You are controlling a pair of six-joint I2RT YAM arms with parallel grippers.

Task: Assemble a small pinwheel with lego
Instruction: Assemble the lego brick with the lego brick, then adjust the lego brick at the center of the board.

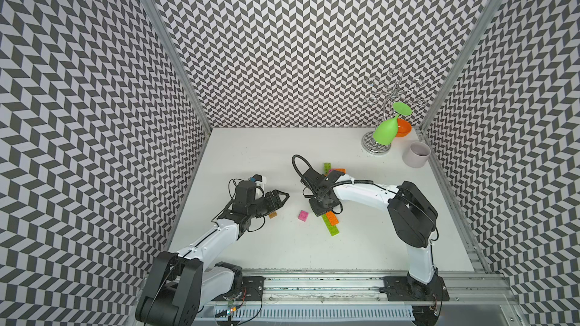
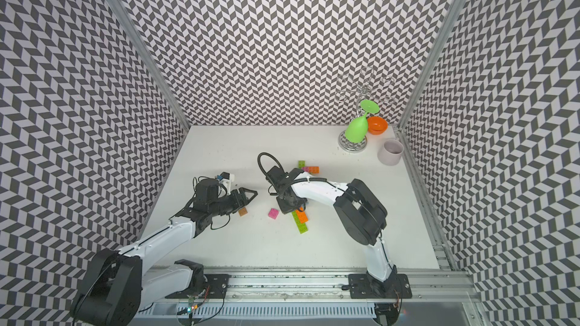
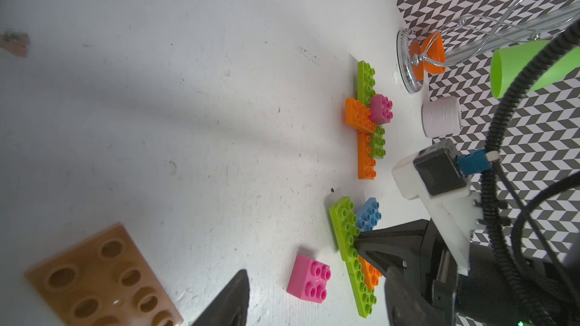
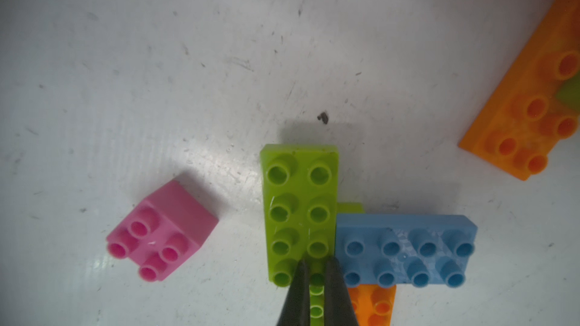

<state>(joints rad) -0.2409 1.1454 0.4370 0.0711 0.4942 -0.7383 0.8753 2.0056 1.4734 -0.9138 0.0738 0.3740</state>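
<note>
The left gripper (image 1: 281, 199), its spread impossible to tell, sits beside a brown brick (image 1: 272, 214) left of the worktop's (image 1: 251, 158) middle. A pink brick (image 1: 303, 216) lies centrally. Only the wrist views show the blue brick (image 4: 405, 249), crosswise against the lime brick (image 4: 299, 211). From above the right gripper (image 4: 316, 263), tips slightly apart, hides it. Scuffed white surface, chevron walls (image 1: 282, 42). The lime brick's long axis runs back-to-front.

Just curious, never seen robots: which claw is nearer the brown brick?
Left. The left claw is right next to the brown brick; the right claw is past the loose pink brick, at a green brick.
</note>
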